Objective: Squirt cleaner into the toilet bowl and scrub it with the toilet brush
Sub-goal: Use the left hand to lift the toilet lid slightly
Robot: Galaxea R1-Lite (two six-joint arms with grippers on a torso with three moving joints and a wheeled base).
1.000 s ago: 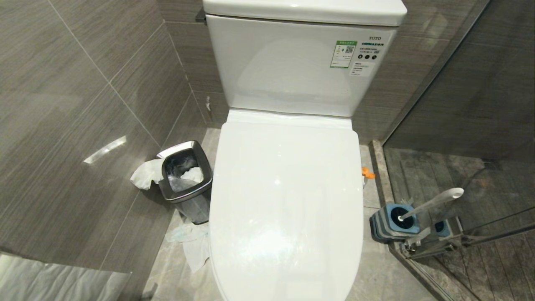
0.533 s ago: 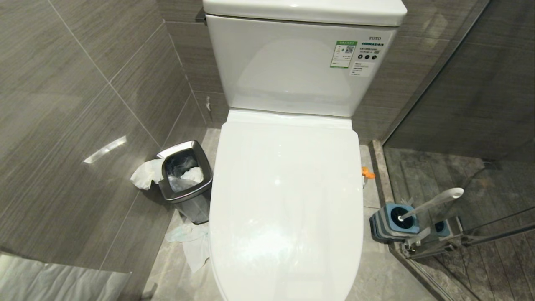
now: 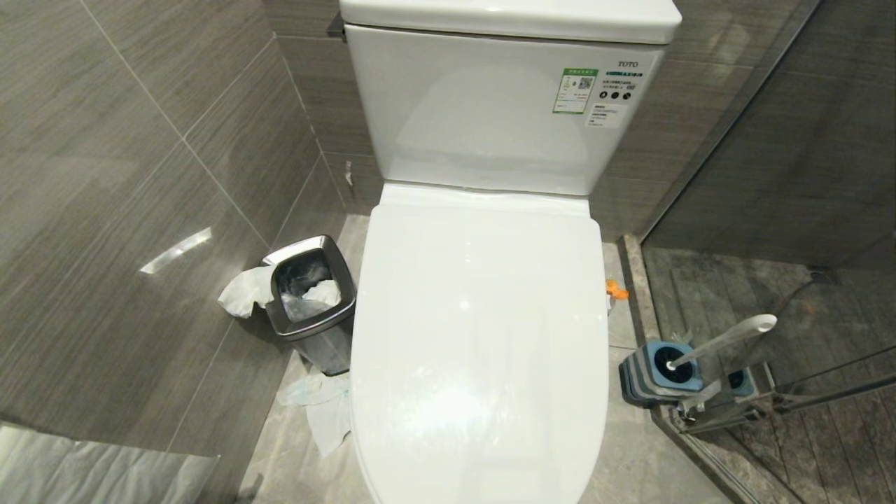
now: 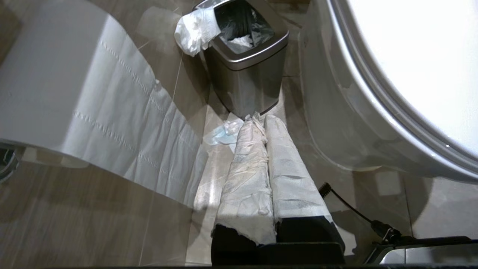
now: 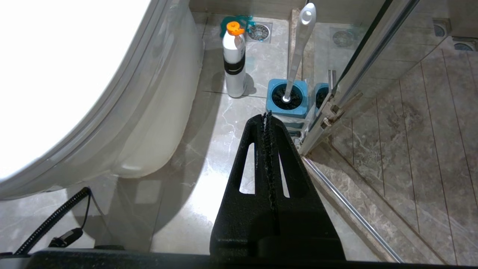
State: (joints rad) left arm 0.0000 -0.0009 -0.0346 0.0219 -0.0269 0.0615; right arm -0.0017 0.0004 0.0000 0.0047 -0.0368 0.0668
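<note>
A: Where are we w/ the job?

B: Right at the start, I'd say. Lid (image 3: 479,336) is down over the toilet bowl (image 4: 336,123), so no cleaner in, no scrubbing yet. Neither arm shows from the head cam.

A: Tools?

B: Left tool (image 4: 257,119) has its paper-wrapped fingers pressed together, nothing in them. Right tool (image 5: 267,117) is pinched closed too, black pads meeting, empty. Both are held well above the floor, one each side of the bowl.

A: Nearest to farthest, right side?

B: Just ahead of the right tool: the blue holder (image 5: 286,98) w/ the toilet brush (image 5: 298,48) standing in it, handle leaning toward the glass door (image 5: 373,48). A bit beyond and over toward the bowl, the cleaner bottle (image 5: 234,67), orange cap, upright on the floor. Bowl wall sits close beside that tool.

A: Left side?

B: Scrap of tissue (image 4: 224,132) on the floor below the fingertips, then the steel bin (image 4: 246,71) right past it, paper hanging over its rim.

A: Next move?

B: Prob. lid up first – needs a tool opened and hooked under the front edge. Then the bottle, then the brush.

A: Anything you can't see?

B: Inside of the bowl, entirely. Brush head is buried in the holder. From the head cam only the bottle's orange cap peeks out past the lid. Lid's front edge is cut off at the frame bottom.
</note>
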